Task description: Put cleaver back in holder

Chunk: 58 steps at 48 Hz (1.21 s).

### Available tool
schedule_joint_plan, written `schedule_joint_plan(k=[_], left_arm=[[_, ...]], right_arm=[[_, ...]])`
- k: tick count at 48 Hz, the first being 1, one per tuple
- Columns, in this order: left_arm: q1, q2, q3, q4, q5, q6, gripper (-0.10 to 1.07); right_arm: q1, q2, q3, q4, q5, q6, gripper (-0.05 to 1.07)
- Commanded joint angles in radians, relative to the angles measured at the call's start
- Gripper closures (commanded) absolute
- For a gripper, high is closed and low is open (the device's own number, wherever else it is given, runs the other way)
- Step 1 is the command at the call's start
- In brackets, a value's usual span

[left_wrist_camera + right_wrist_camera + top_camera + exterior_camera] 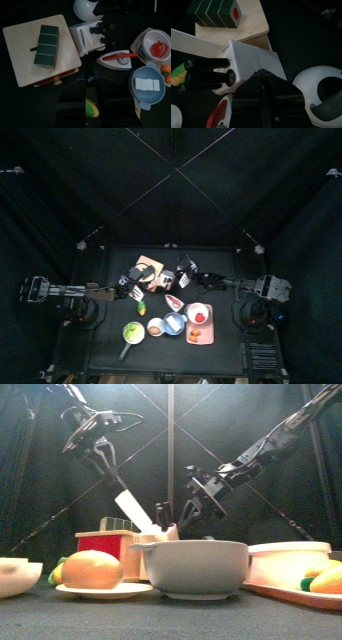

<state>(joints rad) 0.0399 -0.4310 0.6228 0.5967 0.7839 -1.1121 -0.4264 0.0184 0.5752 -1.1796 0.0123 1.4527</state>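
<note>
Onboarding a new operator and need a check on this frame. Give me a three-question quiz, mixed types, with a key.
1. True or false: the cleaver lies flat on the wooden board.
2. What sits on the wooden board? A) a dark green block B) a red bowl C) a spoon
3. Which pincer carries the cleaver at the holder?

Key
1. False: it is held tilted in the air, with its lower end at the holder.
2. A
3. The left pincer.
</note>
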Motion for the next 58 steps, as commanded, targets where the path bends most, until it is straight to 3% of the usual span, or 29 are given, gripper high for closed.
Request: schedule_joint_plan(k=[1,25,58], left_arm=[[0.011,0.000,-0.009,0.005,-0.017,0.000,0.66],[0.025,0.012,-0.014,-0.028,-0.017,0.002,0.66],[0.061,0.121,-0.084,-0.018,-0.009,0.006,0.66]], right_arm=[[0.002,-0.015,-0.025,-0.002,-0.006,-0.002,0.65],[0.011,0.015,-0.052,-0.002,-0.006,-0.003,0.65],[0.020,0.063,-0.097,-0.003,-0.006,-0.003,0.65]])
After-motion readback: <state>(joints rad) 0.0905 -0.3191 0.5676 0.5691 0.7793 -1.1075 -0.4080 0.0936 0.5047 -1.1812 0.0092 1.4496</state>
